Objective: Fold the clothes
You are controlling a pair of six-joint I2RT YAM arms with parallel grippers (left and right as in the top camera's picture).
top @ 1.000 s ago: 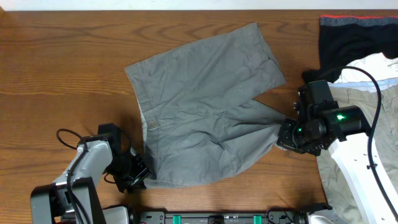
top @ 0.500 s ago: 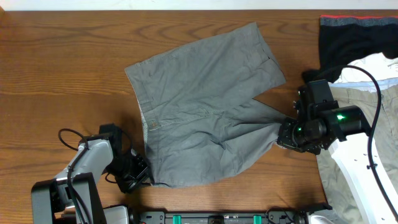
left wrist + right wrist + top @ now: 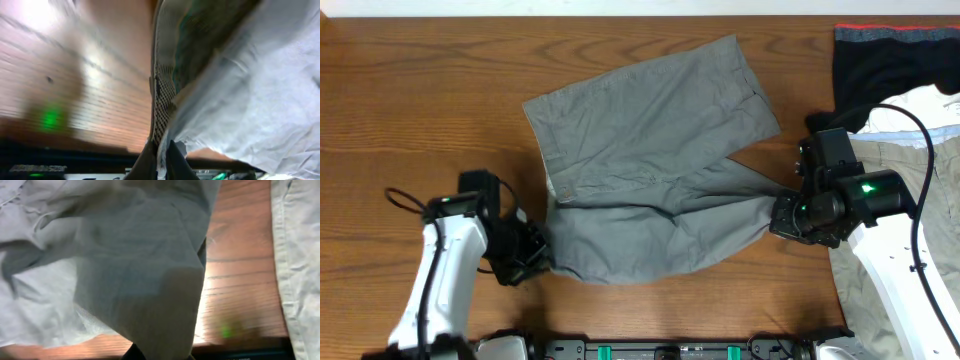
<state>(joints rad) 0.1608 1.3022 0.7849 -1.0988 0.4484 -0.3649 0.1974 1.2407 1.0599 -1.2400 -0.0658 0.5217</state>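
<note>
The grey shorts [image 3: 650,160] lie spread on the wooden table, waistband at the left, legs toward the right. My left gripper [image 3: 533,255] is shut on the near waistband corner and holds it lifted; its wrist view shows the cloth edge and darker lining [image 3: 165,115] pinched between the fingers [image 3: 161,159]. My right gripper [image 3: 782,218] is shut on the hem of the near leg; the cloth [image 3: 150,270] drapes over the fingers [image 3: 160,355] in its wrist view.
A black garment with a red edge [image 3: 890,60] lies at the back right. Paler beige-khaki trousers [image 3: 905,160] lie at the right under the right arm, their edge also in the right wrist view [image 3: 300,255]. A black rail [image 3: 670,350] runs along the front edge.
My left gripper has lifted the waistband corner and moved it up and a little left; the near edge of the shorts has risen and shifted. The right gripper has stayed put.
</note>
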